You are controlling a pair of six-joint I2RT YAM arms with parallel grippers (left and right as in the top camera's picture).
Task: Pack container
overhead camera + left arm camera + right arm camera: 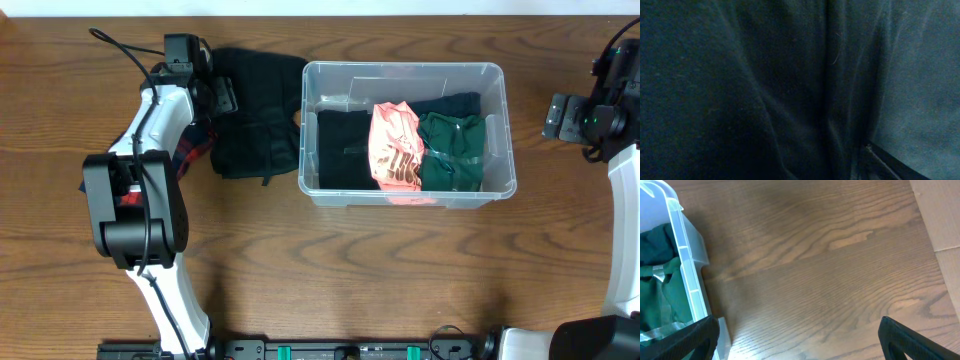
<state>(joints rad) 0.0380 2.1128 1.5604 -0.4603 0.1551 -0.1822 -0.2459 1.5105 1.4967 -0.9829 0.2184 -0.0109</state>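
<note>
Container (400, 198), partly filled with clothes (397, 150), is placed between both jaw pairs; grasping of black garment (255, 125) under left gripper (218, 95) is judged underway, jaws part open, right gripper (797, 345) spread; firm pinch and lift over wall needed.

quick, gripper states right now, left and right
left gripper: down on the black cloth, part open
right gripper: open, holding nothing

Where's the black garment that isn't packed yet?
Overhead view: the black garment lies on the table just left of the container, with the left gripper at its left edge.
</note>
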